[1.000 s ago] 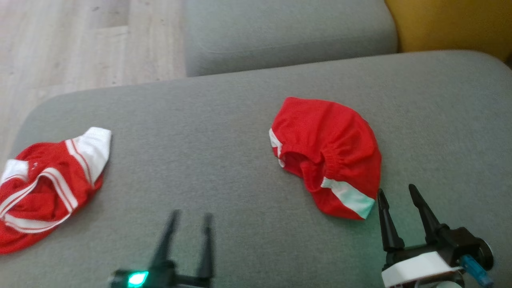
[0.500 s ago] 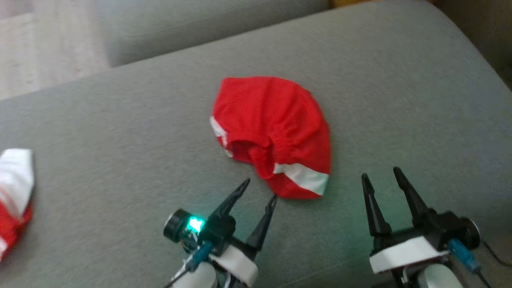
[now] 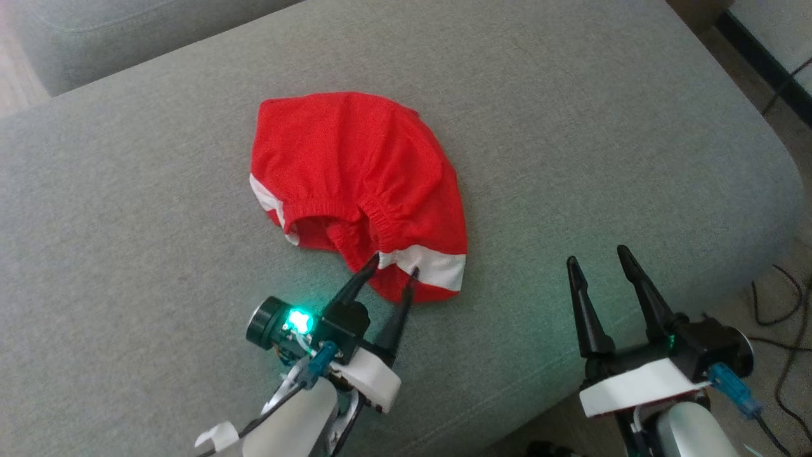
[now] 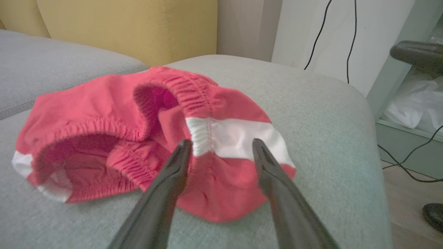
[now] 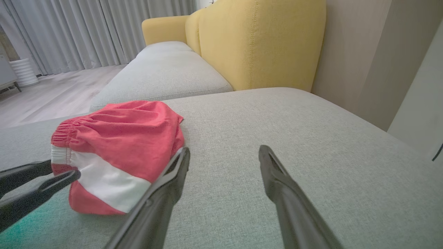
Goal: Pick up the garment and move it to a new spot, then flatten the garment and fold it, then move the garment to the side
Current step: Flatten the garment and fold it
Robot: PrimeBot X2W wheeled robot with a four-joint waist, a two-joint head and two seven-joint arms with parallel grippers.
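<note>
The left gripper (image 3: pixel 394 264) is seen with its 2 fingers spread apart and nothing clamped, their tips set at the white band (image 3: pixel 431 268) on the near edge of the red shorts (image 3: pixel 355 152). The right gripper (image 3: pixel 597 254) is held wide and empty over the grey cushion (image 3: pixel 602 127), right of the shorts. The shorts are found crumpled mid-cushion, and a yellow backrest (image 5: pixel 256 41) is seen beyond.
</note>
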